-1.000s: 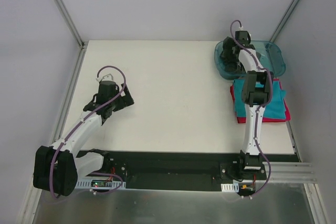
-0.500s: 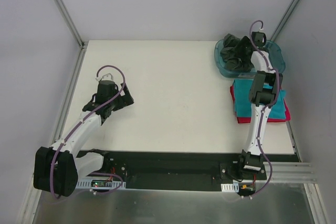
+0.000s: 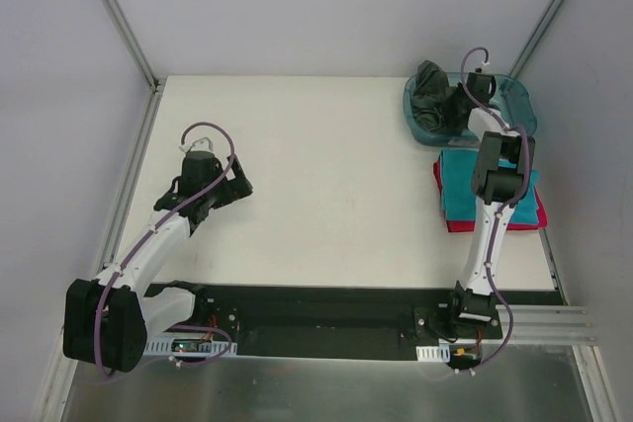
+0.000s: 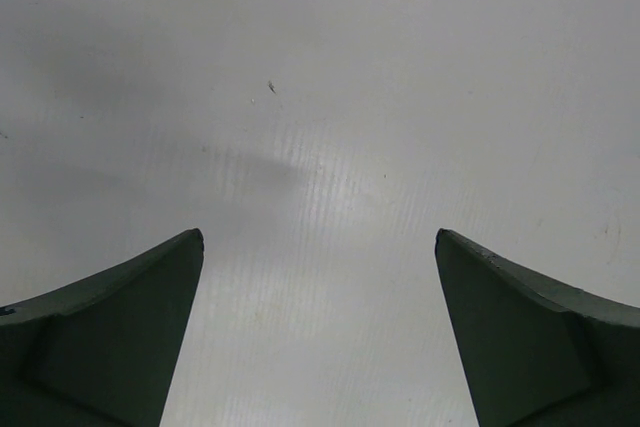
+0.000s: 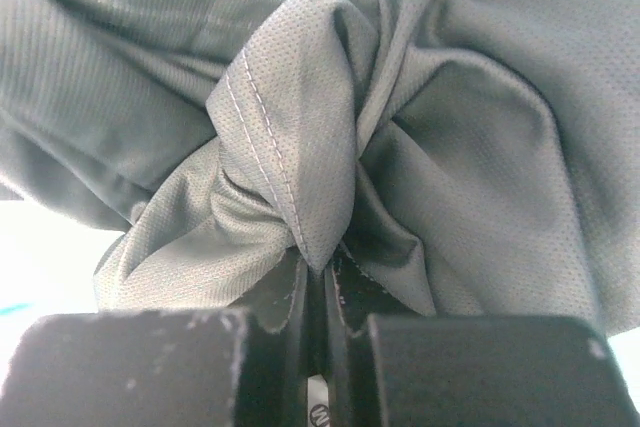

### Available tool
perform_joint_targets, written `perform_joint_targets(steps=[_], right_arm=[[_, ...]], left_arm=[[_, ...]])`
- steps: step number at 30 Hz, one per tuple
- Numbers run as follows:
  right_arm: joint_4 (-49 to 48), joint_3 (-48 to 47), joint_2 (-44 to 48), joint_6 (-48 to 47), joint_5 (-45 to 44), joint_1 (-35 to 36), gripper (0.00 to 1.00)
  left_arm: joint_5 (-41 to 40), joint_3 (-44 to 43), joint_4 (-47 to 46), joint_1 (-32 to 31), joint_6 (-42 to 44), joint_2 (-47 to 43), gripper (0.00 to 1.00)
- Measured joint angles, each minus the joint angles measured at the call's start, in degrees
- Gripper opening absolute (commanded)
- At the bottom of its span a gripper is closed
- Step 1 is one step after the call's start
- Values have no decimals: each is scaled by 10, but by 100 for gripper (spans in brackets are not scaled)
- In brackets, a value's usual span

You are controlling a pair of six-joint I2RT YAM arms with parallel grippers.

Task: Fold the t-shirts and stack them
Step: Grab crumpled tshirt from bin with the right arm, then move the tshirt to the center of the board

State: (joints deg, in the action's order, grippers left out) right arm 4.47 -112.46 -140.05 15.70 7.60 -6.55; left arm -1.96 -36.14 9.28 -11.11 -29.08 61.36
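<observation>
currently the right gripper (image 5: pixel 322 282) is clenched on the dark charcoal-grey t-shirt (image 5: pixel 350 147). in the right wrist view its two black fingers (image 5: pixel 150 367) are pressed almost together, with a gathered fold of the fine mesh cloth pinched in the narrow slit between them. a line of pale stitching runs down the bunched fold just above the grip, and the rest of the shirt spreads in loose creases to both sides.

from the top external view the right arm reaches out to the far right corner of the white table (image 3: pixel 336 165), and the right gripper (image 3: pixel 459 102) sits over the translucent teal plastic tub (image 3: pixel 519 106). the dark charcoal-grey t-shirt (image 3: pixel 433 94) lies crumpled in the left half of that tub. whether any of it is off the tub floor cannot be told.

just nearer than the tub, by the table's right edge, a folded teal t-shirt (image 3: pixel 455 190) rests on top of a red-pink t-shirt (image 3: pixel 495 226), whose edge shows along the near and left sides. the right arm crosses above this pair.

the left gripper (image 3: pixel 237 185) is well apart from all the shirts, over the left part of the table. in the left wrist view the left gripper (image 4: pixel 318 237) is spread wide, its dark green fingers (image 4: pixel 110 337) at either side of bare white table, with nothing between them.
</observation>
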Motion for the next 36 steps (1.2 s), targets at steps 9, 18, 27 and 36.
perform_joint_targets(steps=[9,18,27,36], right_arm=[[-59,90,60,-71,6,28,1],[25,111,264,-132,-26,56,1],[58,108,583,-175,-10,233,1],[127,14,612,-173,56,393,1]], left_arm=[[19,0,0,0,-1,-14,99],[63,26,0,0,-21,-76,99],[108,111,0,0,-50,-264,99],[115,157,12,0,-99,-374,99]])
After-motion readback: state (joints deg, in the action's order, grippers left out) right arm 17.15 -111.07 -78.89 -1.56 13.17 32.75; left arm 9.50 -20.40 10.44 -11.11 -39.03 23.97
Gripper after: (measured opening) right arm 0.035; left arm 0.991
